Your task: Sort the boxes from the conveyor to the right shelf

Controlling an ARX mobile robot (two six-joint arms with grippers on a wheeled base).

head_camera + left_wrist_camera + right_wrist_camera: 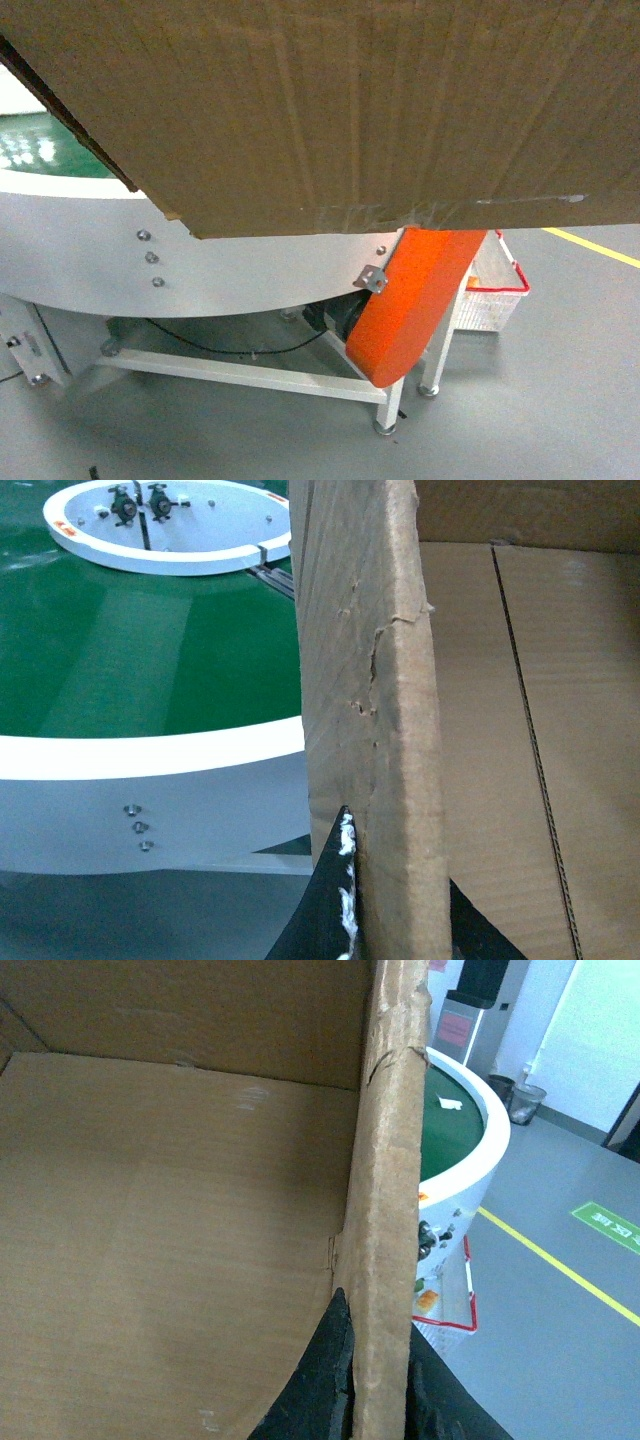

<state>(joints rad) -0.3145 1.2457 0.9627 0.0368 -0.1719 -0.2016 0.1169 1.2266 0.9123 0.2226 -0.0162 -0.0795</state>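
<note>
Both end effectors (395,920) clamp the upright box (350,110) walls.

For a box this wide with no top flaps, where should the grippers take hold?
On the two opposite side walls of the box, from above over the open rim, one finger inside and one outside. That is how the left gripper and right gripper hold it.

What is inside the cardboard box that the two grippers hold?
The cardboard box looks empty: both wrist views show only bare inner walls. The nearest inner corners are hidden behind the pinched walls and the black fingers.
</note>
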